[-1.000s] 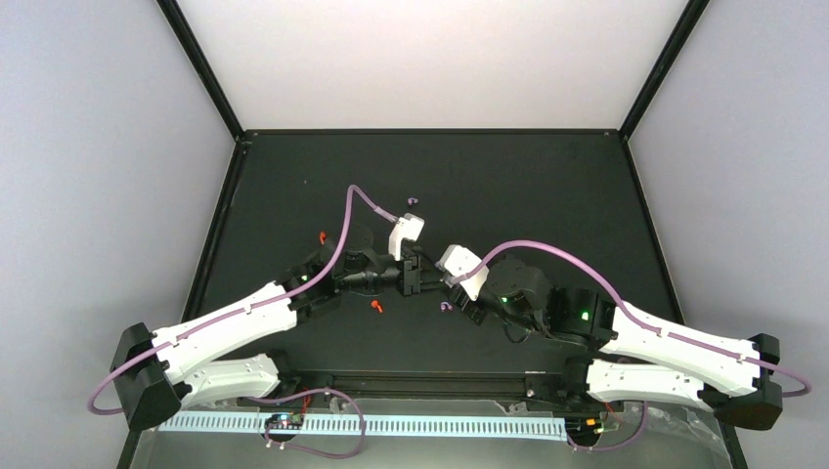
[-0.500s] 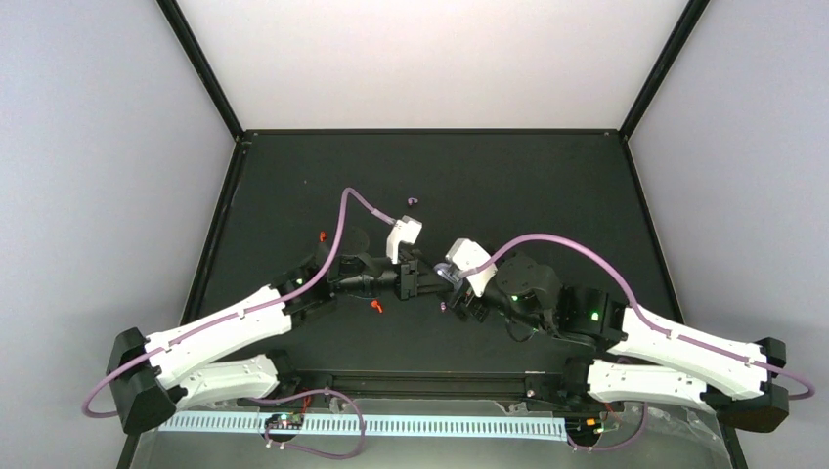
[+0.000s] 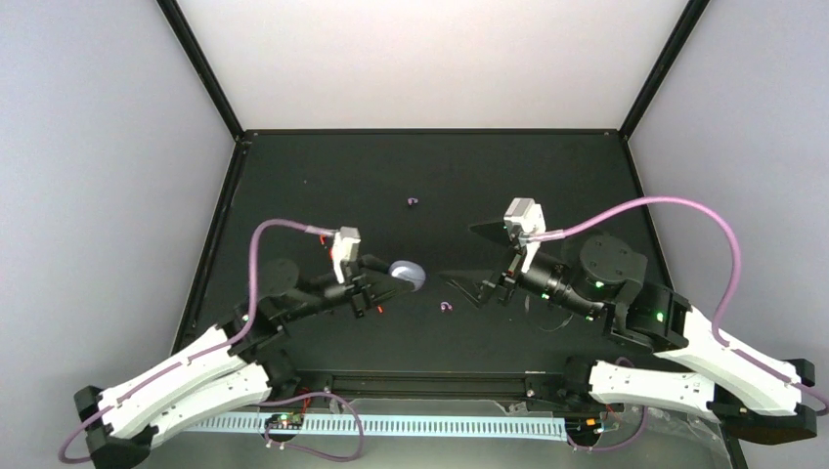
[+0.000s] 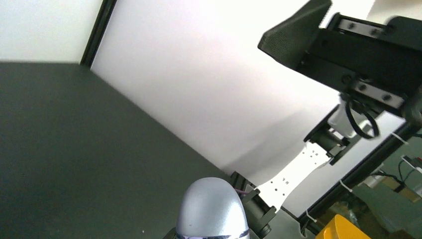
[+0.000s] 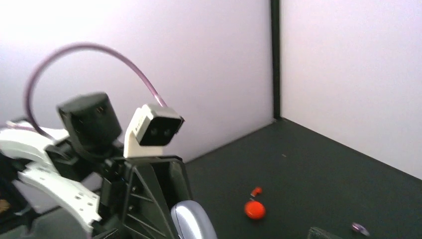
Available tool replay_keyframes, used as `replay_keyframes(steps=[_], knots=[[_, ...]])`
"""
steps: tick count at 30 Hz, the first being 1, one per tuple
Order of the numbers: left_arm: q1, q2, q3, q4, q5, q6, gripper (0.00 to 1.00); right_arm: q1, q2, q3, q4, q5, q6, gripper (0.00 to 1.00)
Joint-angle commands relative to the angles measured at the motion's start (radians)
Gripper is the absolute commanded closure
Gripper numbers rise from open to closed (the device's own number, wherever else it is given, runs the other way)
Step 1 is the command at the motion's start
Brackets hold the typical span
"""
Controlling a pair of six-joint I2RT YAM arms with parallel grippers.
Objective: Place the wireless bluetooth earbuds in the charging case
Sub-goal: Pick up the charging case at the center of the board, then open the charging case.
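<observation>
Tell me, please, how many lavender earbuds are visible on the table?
2. The far lavender earbud lies toward the back; the near lavender earbud lies centrally, nearer the front. Others may be hidden.

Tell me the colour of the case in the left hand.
The case is pale silvery lavender, clearest in the left wrist view.

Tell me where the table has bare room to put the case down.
Free: the far strip of table behind the far bud, both back corners. Crowded: the middle, between left tool with case and right tool, where a near bud lies.
</observation>
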Motion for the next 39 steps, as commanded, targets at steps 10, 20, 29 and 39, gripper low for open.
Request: replay_keyframes(steps=[10,20,29,39], knots=[[0.006,-0.394,-0.222,0.339,0.063,0.192,0.98,-0.002,0.086,-0.003,0.163,-0.424,0.154,0.05],[0.006,-0.348,-0.201,0.387,0.169,0.205,0.99,0.028,0.201,0.048,0.166,-0.4,0.17,0.11],[0.006,-0.304,-0.178,0.402,0.246,0.192,0.98,0.043,0.26,0.097,0.102,-0.293,0.138,0.13],[0.006,-0.302,-0.175,0.397,0.243,0.188,0.98,0.061,0.293,0.126,0.043,-0.301,0.094,0.11]])
